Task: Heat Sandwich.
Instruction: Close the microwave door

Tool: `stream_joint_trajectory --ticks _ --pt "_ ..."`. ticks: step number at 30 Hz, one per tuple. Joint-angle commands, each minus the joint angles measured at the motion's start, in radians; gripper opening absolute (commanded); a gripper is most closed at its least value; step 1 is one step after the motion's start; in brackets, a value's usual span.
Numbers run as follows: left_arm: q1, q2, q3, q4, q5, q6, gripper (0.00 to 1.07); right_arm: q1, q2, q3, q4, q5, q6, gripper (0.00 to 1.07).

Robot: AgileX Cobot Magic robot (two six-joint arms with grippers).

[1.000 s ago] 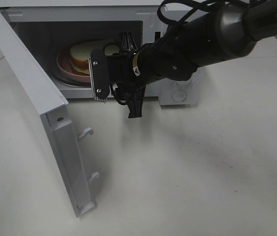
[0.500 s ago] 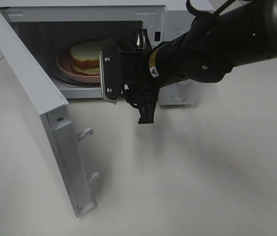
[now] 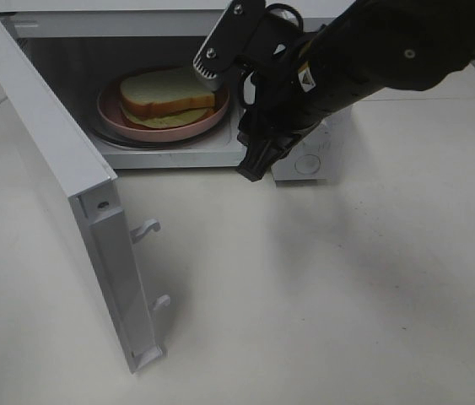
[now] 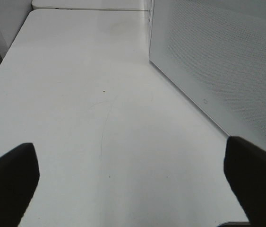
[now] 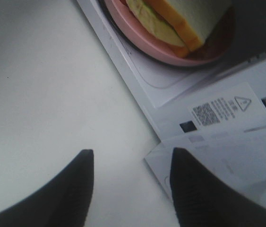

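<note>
Inside the open microwave oven, on a round pink plate on the cavity floor: the sandwich, lying flat, white bread on top, yellow-green filling visible at the side. Oven door swung wide toward the left of the high view, two latch hooks on its inner edge.

Right gripper outside the cavity, just in front of the oven's right front part, above the white table. Fingers apart, nothing between them, touching neither plate nor sandwich. Close by, a warning label with a square code.

Left gripper over bare table beside a white perforated panel — fingers spread to the full, holding nothing.
</note>
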Motion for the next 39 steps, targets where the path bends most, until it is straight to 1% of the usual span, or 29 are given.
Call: stream_joint_trajectory --ticks 1,6,7,8,12,13,16,17,18,20,21,22,25,26,27,29,30,31,32,33,34,35,36,38,39 --pt "0.000 -0.023 0.003 0.005 -0.014 -0.001 1.02 0.002 -0.049 0.001 0.049 0.090 0.070 0.50" --pt "0.000 -0.023 0.003 0.005 -0.014 -0.001 1.02 0.002 -0.103 0.001 0.119 0.232 0.147 0.50" --pt "0.000 -0.023 0.003 0.005 -0.014 -0.001 1.02 -0.001 -0.123 0.001 0.150 0.311 0.176 0.50" --pt "0.000 -0.023 0.003 0.005 -0.014 -0.001 1.02 -0.001 -0.123 0.001 0.150 0.311 0.176 0.50" --pt "0.000 -0.023 0.003 0.005 -0.014 -0.001 1.02 -0.004 -0.170 0.001 0.220 0.480 0.192 0.50" --pt "0.000 -0.023 0.003 0.005 -0.014 -0.001 1.02 -0.004 -0.170 0.001 0.220 0.480 0.192 0.50" --pt "0.000 -0.023 0.003 0.005 -0.014 -0.001 1.02 -0.040 -0.192 0.001 0.288 0.554 0.192 0.50" --pt "0.000 -0.023 0.003 0.005 -0.014 -0.001 1.02 -0.040 -0.192 0.001 0.288 0.554 0.192 0.50" --pt "0.000 -0.023 0.003 0.005 -0.014 -0.001 1.02 -0.068 -0.202 0.001 0.326 0.594 0.192 0.50" --pt "0.000 -0.023 0.003 0.005 -0.014 -0.001 1.02 -0.101 -0.212 0.001 0.355 0.629 0.192 0.50" --pt "0.000 -0.023 0.003 0.005 -0.014 -0.001 1.02 -0.141 -0.227 0.000 0.374 0.665 0.192 0.50" --pt "0.000 -0.023 0.003 0.005 -0.014 -0.001 1.02 -0.141 -0.227 0.000 0.374 0.665 0.192 0.50" --pt "0.000 -0.023 0.003 0.005 -0.014 -0.001 1.02 -0.207 -0.247 0.000 0.390 0.716 0.191 0.50" --pt "0.000 -0.023 0.003 0.005 -0.014 -0.001 1.02 -0.269 -0.263 0.000 0.412 0.746 0.188 0.50" --pt "0.000 -0.023 0.003 0.005 -0.014 -0.001 1.02 -0.269 -0.263 0.000 0.412 0.746 0.188 0.50" --pt "0.000 -0.023 0.003 0.005 -0.014 -0.001 1.02 -0.337 -0.274 0.000 0.437 0.776 0.179 0.50" --pt "0.000 -0.023 0.003 0.005 -0.014 -0.001 1.02 -0.416 -0.284 0.000 0.453 0.806 0.164 0.50" --pt "0.000 -0.023 0.003 0.005 -0.014 -0.001 1.02 -0.456 -0.285 0.000 0.456 0.827 0.157 0.50" --pt "0.000 -0.023 0.003 0.005 -0.014 -0.001 1.02 -0.456 -0.285 0.000 0.456 0.827 0.157 0.50" --pt "0.000 -0.023 0.003 0.005 -0.014 -0.001 1.02 -0.487 -0.285 0.000 0.456 0.850 0.154 0.50" --pt "0.000 -0.023 0.003 0.005 -0.014 -0.001 1.02 -0.556 -0.285 0.000 0.455 0.899 0.154 0.50" --pt "0.000 -0.023 0.003 0.005 -0.014 -0.001 1.02 -0.593 -0.285 0.000 0.455 0.923 0.154 0.50" --pt "0.000 -0.023 0.003 0.005 -0.014 -0.001 1.02 -0.593 -0.285 0.000 0.455 0.923 0.154 0.50" --pt "0.000 -0.023 0.003 0.005 -0.014 -0.001 1.02 -0.654 -0.286 0.000 0.455 0.963 0.151 0.50" --pt "0.000 -0.023 0.003 0.005 -0.014 -0.001 1.02 -0.699 -0.297 0.001 0.455 0.998 0.151 0.50"
